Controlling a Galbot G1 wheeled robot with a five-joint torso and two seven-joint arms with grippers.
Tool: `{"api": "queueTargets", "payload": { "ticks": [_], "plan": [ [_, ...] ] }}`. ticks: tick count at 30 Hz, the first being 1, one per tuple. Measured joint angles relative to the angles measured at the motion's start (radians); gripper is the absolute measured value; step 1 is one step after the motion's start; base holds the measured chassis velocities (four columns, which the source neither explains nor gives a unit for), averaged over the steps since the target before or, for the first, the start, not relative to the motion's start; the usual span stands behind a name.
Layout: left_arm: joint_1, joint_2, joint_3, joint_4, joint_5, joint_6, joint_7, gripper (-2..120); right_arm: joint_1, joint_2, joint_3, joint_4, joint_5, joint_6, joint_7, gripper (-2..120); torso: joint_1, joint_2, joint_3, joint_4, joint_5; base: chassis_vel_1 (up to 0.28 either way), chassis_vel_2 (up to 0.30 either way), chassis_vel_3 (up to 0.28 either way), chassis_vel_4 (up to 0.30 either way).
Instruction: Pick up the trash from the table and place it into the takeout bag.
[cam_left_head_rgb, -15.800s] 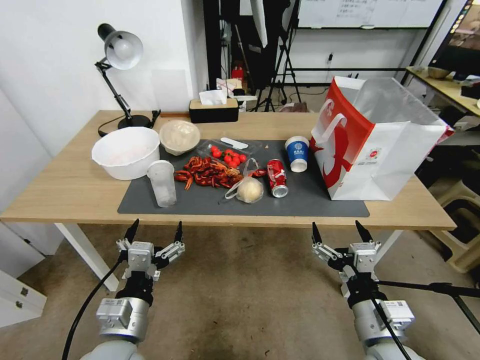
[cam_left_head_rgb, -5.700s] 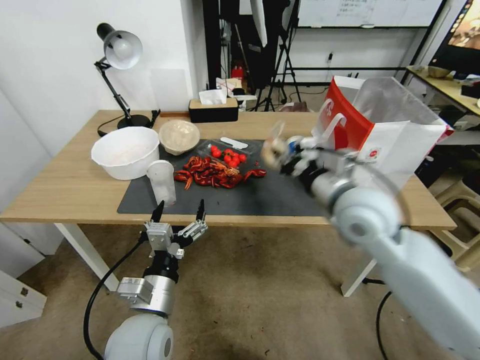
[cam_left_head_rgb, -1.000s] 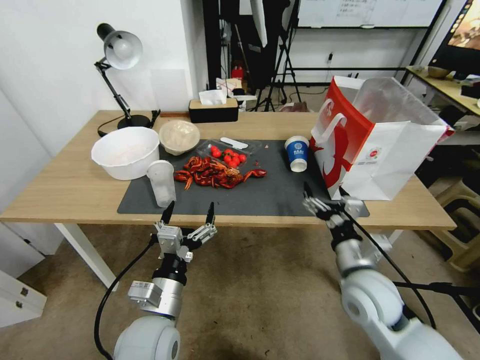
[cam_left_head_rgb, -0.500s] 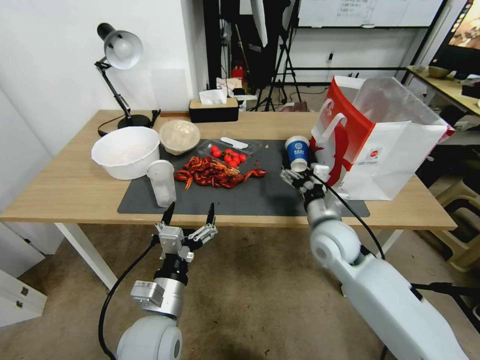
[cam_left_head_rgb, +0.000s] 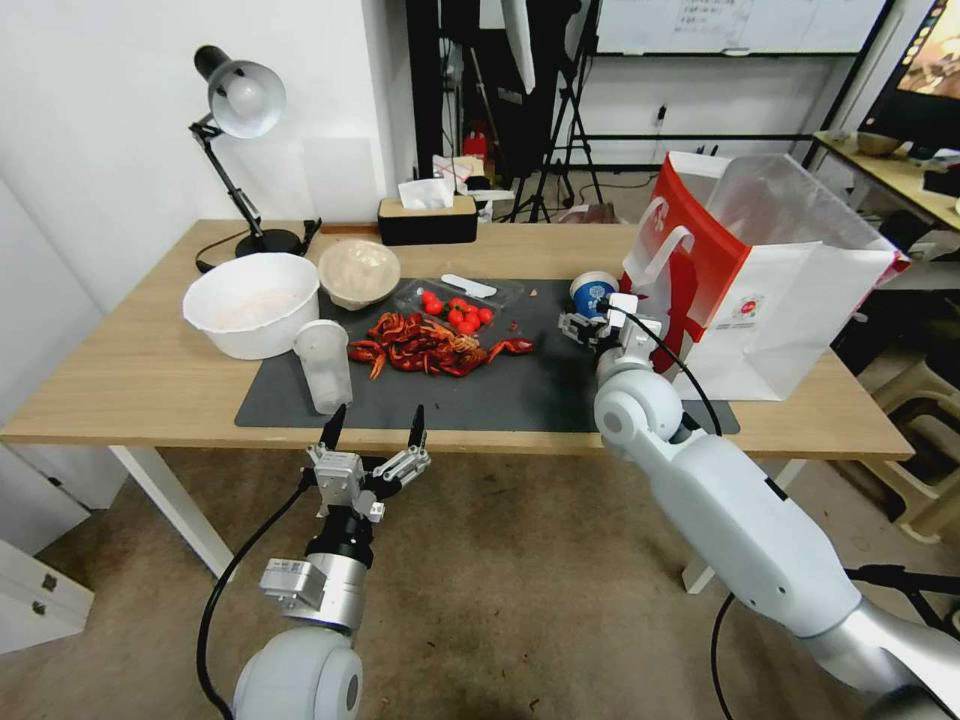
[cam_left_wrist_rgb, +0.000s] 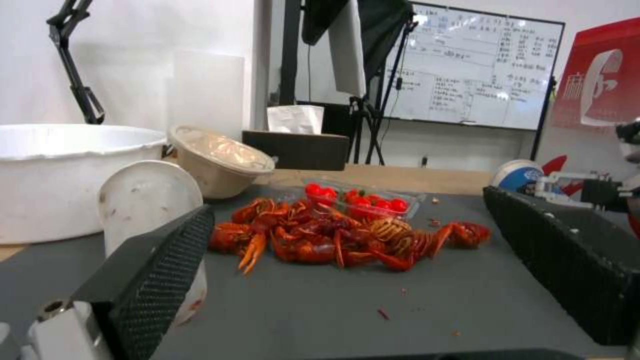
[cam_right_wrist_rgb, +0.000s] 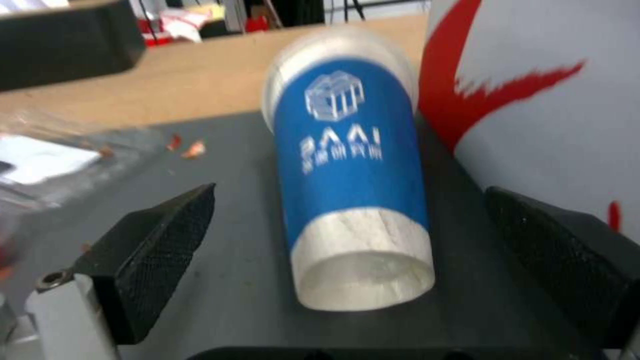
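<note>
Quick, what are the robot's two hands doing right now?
Left tool: open, holding nothing, at the table's front edge.
Right tool: open around the blue paper cup, not gripping.

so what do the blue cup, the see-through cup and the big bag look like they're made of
Blue cup: likely paper, matte printed sleeve with a white recessed base rim. See-through cup: seemingly thin plastic, cloudy and translucent. Takeout bag: probably stiff coated paper, holding sharp folds and standing open, with flat white strap handles. The open right gripper flanks the blue cup; the left gripper is open near the table's front edge.
</note>
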Motion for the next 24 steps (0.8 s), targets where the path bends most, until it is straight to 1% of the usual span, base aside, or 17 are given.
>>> {"api": "queueTargets", "payload": {
  "ticks": [4,6,7,10,11,14,15,16,17,19,20,22,23,24],
  "plan": [
    [-0.004,0.002,-0.001,0.004,-0.001,0.000,0.000,100,0.015,0.011,-0.001,-0.042,0.022,-0.008,-0.002,100,0.000,0.000,0.000,0.0000,0.0000,0.000,0.000,0.000,0.000],
    [-0.005,0.003,-0.001,0.005,-0.001,0.000,-0.001,100,0.020,0.015,-0.001,-0.062,0.022,-0.008,-0.007,96,0.000,0.000,0.000,0.0001,0.0000,0.000,0.000,0.000,0.000],
    [-0.005,0.003,-0.001,0.005,-0.001,0.000,-0.001,100,0.020,0.015,-0.001,-0.062,0.022,-0.008,-0.007,96,0.000,0.000,0.000,0.0001,0.0000,0.000,0.000,0.000,0.000],
    [-0.006,0.004,-0.001,0.006,-0.002,0.000,-0.001,100,0.021,0.017,-0.002,-0.082,0.021,-0.008,-0.017,86,0.000,0.000,0.000,0.0000,0.0000,0.000,0.000,0.000,0.000],
    [-0.006,0.004,-0.001,0.006,-0.002,0.000,-0.001,100,0.021,0.017,-0.002,-0.082,0.021,-0.008,-0.017,86,0.000,0.000,0.000,0.0000,0.0000,0.000,0.000,0.000,0.000],
    [-0.007,0.004,-0.001,0.007,-0.002,0.000,-0.001,100,0.021,0.021,-0.002,-0.097,0.019,-0.004,-0.027,76,0.000,0.000,0.000,0.0000,0.0000,0.000,0.000,0.000,0.000],
    [-0.007,0.004,-0.001,0.007,-0.002,0.000,-0.001,100,0.021,0.021,-0.002,-0.097,0.019,-0.004,-0.027,76,0.000,0.000,0.000,0.0000,0.0000,0.000,0.000,0.000,0.000],
    [-0.007,0.003,0.000,0.008,-0.002,0.000,-0.001,100,0.021,0.021,-0.002,-0.098,0.018,-0.003,-0.030,70,0.000,0.000,0.000,0.0000,-0.0001,0.000,0.000,0.000,0.000],
    [-0.007,0.003,0.000,0.008,-0.002,0.000,-0.001,100,0.020,0.021,-0.004,-0.099,0.018,-0.003,-0.031,68,0.000,0.000,0.000,0.0000,-0.0001,0.000,0.000,0.000,0.000],
    [-0.006,0.002,0.002,0.008,-0.002,0.000,-0.001,100,0.020,0.022,-0.007,-0.101,0.016,-0.003,-0.032,59,0.000,0.000,0.000,0.0001,0.0000,0.000,0.000,0.000,0.000],
    [-0.006,0.002,0.002,0.008,-0.002,0.000,-0.001,100,0.020,0.022,-0.007,-0.101,0.016,-0.003,-0.032,59,0.000,0.000,0.000,0.0001,0.0000,0.000,0.000,0.000,0.000],
    [-0.005,0.002,0.003,0.008,-0.001,0.000,-0.001,100,0.019,0.022,-0.006,-0.102,0.016,-0.002,-0.033,51,0.000,0.000,0.000,0.0001,0.0000,0.000,0.000,0.000,0.000],
    [-0.004,0.002,0.003,0.008,-0.001,-0.001,-0.001,100,0.019,0.022,-0.006,-0.102,0.015,-0.001,-0.034,45,0.000,0.000,0.000,0.0001,-0.0001,0.000,0.000,0.000,0.000],
    [-0.004,0.002,0.003,0.008,-0.001,-0.001,-0.001,100,0.019,0.022,-0.006,-0.102,0.015,-0.001,-0.034,45,0.000,0.000,0.000,0.0001,-0.0001,0.000,0.000,0.000,0.000]
  ]
}}
